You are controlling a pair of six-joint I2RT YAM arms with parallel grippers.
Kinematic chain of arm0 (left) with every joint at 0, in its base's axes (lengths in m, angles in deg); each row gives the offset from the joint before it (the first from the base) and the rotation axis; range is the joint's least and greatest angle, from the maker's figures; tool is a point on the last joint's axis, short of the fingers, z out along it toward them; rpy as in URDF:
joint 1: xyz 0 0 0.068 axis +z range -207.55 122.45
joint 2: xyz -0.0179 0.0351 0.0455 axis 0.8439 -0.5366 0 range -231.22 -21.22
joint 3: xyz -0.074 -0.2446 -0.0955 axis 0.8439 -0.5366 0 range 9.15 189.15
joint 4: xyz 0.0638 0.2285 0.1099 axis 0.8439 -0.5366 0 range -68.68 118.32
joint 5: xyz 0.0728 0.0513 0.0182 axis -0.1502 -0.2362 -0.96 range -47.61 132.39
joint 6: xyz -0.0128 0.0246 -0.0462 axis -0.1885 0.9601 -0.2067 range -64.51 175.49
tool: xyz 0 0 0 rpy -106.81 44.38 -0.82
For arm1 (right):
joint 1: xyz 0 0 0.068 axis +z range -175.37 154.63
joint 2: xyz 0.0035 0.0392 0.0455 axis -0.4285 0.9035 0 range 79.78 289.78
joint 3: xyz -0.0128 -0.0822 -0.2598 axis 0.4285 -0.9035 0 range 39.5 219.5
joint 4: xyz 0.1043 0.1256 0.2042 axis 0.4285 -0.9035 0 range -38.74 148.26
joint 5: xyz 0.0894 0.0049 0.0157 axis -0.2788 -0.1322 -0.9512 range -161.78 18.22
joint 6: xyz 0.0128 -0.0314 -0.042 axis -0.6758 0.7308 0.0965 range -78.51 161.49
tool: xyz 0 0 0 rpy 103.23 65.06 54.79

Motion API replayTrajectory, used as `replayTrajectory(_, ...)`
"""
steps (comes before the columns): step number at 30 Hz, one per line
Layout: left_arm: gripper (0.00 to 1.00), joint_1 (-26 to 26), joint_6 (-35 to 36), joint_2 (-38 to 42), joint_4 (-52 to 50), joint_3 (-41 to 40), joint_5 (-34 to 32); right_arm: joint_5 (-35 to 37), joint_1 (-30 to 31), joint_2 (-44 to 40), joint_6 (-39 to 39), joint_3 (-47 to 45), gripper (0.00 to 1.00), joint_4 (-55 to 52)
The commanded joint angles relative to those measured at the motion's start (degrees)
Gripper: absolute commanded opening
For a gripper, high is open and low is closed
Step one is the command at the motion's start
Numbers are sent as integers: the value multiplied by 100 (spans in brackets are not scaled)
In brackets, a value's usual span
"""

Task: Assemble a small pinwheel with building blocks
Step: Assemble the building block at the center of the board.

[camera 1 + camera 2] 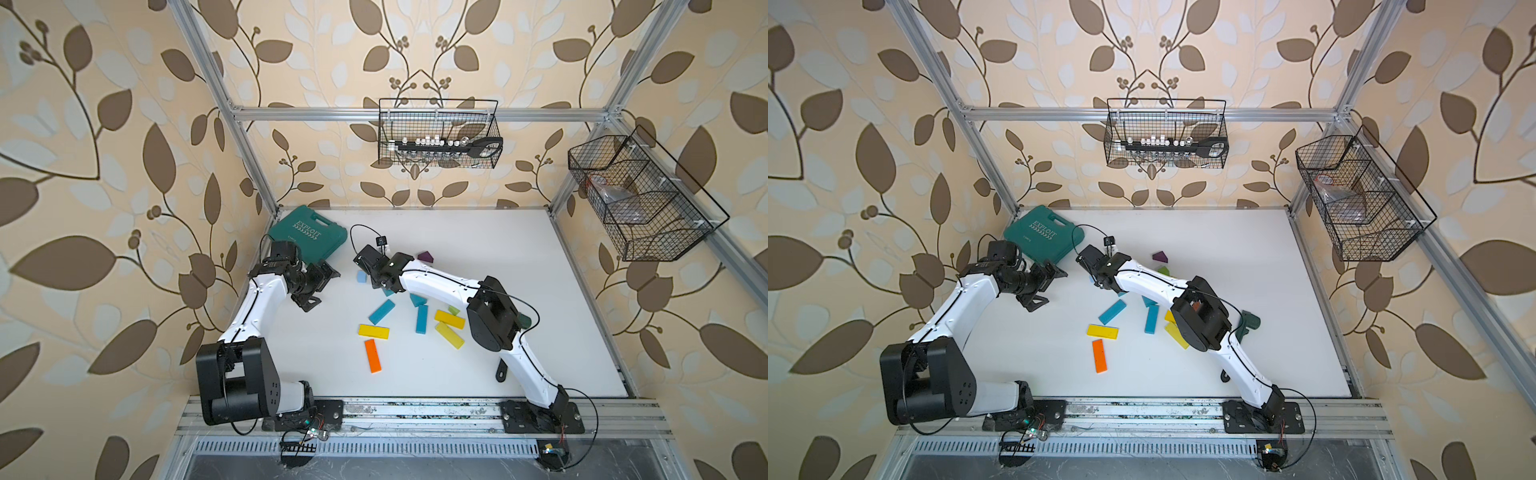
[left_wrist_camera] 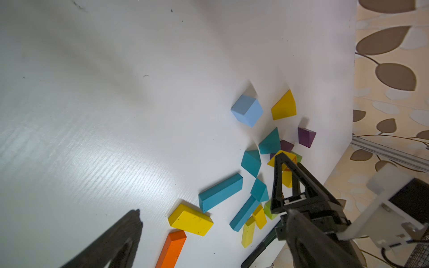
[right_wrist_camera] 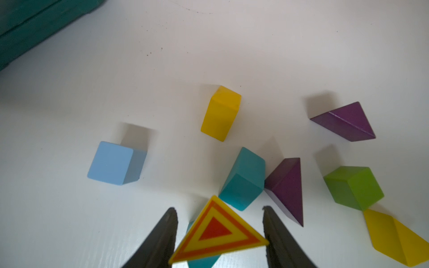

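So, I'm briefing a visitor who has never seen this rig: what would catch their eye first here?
Probably the bright building blocks scattered across the middle of the white table, between the two arms. Next, the right gripper is closed on a yellow-and-orange triangle above the smaller blocks, while the left gripper stands open near the teal case.

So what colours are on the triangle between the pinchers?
The triangle block is yellow with nested orange triangles; clearest in the right wrist view.
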Motion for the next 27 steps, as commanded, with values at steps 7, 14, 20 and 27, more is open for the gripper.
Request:
replayTrajectory(7, 99, 34, 320, -76, -155, -75, -61, 165, -8, 442, -508, 377, 13, 422)
replayTrajectory(14, 99, 40, 357, -191, -112, -85, 63, 227, -35, 836, -680, 530, 15, 762)
replayTrajectory(20, 99, 40, 369, -275, -67, -130, 125, 250, -67, 1010, -777, 529, 19, 948)
replayTrajectory(27, 99, 41, 392, -359, -32, -132, 223, 156, -104, 1156, -909, 582, 33, 993)
